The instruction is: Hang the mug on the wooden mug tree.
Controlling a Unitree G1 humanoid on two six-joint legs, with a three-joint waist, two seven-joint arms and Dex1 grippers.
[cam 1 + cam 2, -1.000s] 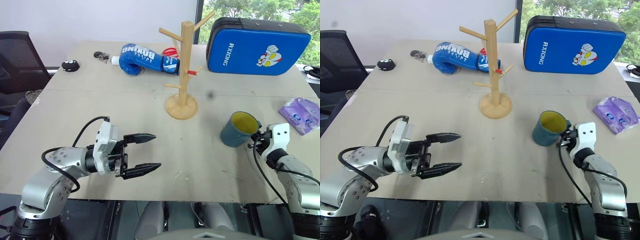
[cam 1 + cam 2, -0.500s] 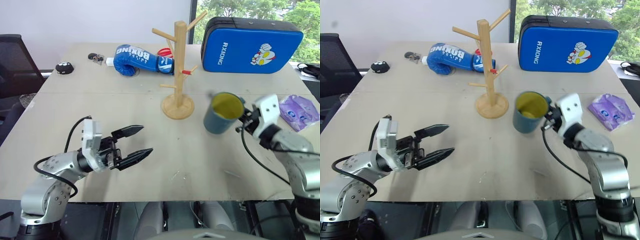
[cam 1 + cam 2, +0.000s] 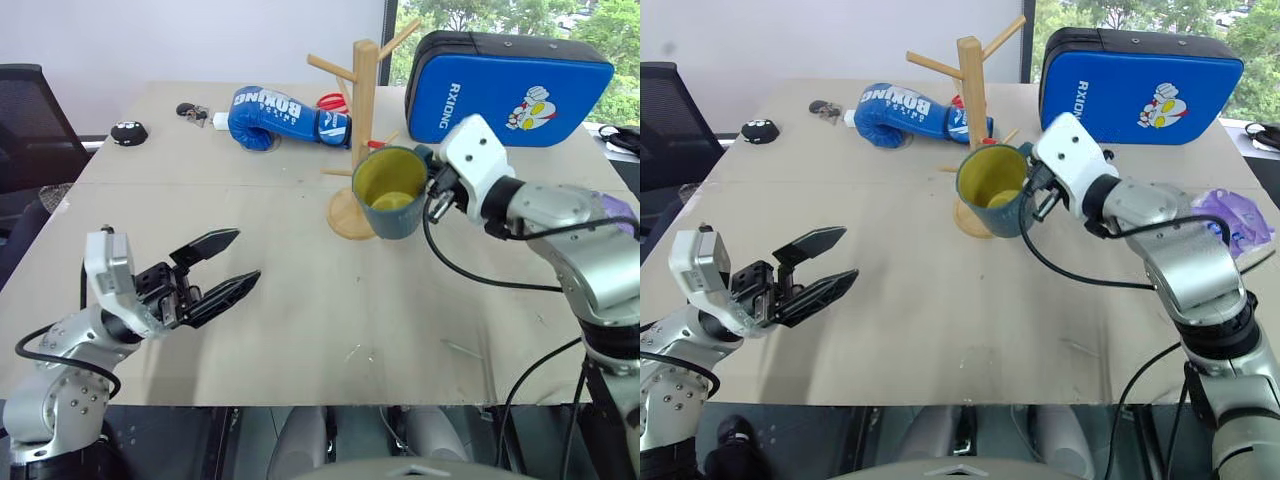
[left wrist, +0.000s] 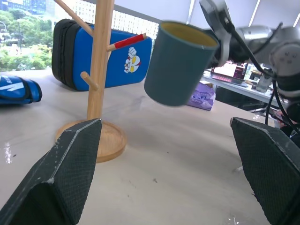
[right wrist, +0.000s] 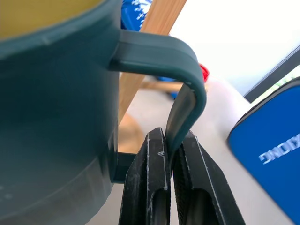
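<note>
The slate blue-grey mug, yellow inside, hangs in the air just in front of the wooden mug tree, covering part of its round base. It is tilted, with its mouth turned toward me. My right gripper is shut on the mug's loop handle, on the mug's right side. In the left wrist view, the mug floats beside the post, just right of the red-tipped peg's tip. Well above the table's near left, my left gripper is open and holds nothing, far from the mug.
A blue boxing glove and red scissors lie behind the tree. A big blue pad stands at the back right. A purple packet lies at the right edge. A small black object sits back left.
My right gripper has lifted the mug off the table and carried it up and left to the front of the tree. My left gripper has drawn back to the left, still open.
</note>
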